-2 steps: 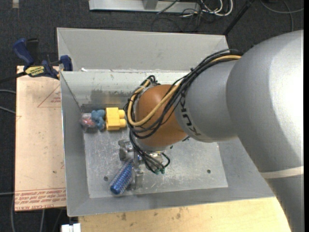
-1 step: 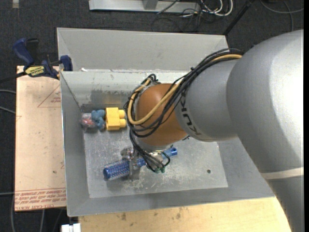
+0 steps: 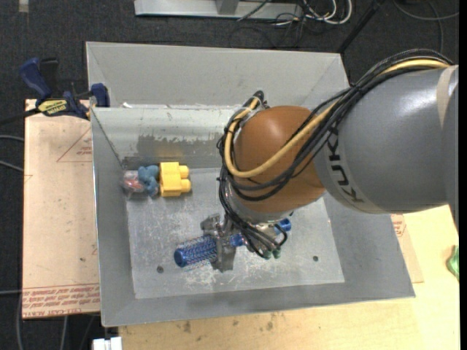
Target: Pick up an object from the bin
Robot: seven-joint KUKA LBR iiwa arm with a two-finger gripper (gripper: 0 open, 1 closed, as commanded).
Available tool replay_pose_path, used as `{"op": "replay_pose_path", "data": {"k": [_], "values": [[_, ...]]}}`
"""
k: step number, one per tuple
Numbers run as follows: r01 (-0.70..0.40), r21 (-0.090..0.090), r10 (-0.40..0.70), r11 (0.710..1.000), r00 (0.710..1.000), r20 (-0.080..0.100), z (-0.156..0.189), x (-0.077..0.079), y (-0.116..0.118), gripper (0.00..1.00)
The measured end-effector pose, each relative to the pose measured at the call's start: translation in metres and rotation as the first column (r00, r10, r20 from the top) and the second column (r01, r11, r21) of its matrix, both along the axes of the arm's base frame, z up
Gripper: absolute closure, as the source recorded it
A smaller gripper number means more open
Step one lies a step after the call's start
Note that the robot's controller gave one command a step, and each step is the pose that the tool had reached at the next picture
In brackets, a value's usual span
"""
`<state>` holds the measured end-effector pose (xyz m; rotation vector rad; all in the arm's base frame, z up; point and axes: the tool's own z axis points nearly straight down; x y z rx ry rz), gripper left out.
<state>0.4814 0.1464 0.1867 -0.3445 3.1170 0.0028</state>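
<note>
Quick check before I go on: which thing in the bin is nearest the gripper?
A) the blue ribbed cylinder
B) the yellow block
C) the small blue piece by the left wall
A: the blue ribbed cylinder lies on the bin floor right beside the gripper, while the yellow block and the small blue piece sit well apart from it, toward the back-left corner.
</note>
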Motion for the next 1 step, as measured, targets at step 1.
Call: {"op": "replay_pose_path", "data": {"k": [1], "values": [[0.009,0.001,-0.009,1.0,1.0,0.005,0.1327,0.0246,-0.0002,1.0]]}}
